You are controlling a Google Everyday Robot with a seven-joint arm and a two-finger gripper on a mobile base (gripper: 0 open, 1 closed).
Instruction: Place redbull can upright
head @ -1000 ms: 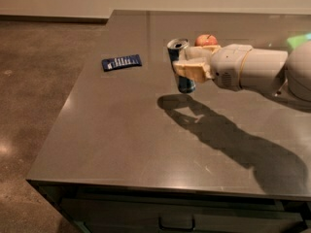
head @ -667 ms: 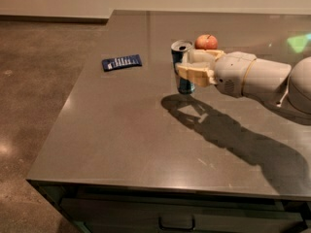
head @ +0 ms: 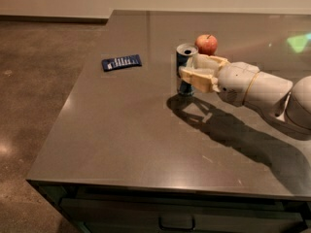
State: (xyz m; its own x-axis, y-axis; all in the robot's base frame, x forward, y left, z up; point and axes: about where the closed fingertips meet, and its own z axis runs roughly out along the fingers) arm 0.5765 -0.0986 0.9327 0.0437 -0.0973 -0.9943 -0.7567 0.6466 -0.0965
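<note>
Upright redbull can (head: 183,56) clamped in my gripper (head: 189,68), mid table (head: 121,130).
L to R: flat blue packet (head: 121,62) lies at can's 9 o'clock, well apart; can stands w/ base at tabletop, my jaws closed round its middle from the 3 o'clock side; apple (head: 206,44) near, at can's 1 o'clock; my arm (head: 262,89) runs off toward 4 o'clock.

Over 1 second, the hand (head: 188,68) has moved right and slightly down over the counter (head: 121,130), taking with it the redbull can (head: 184,55) clamped between its fingers. The can's open top now sits farther right and lower. The arm behind the hand has dropped, so the apple (head: 206,44), previously part-hidden, is now fully in view.
</note>
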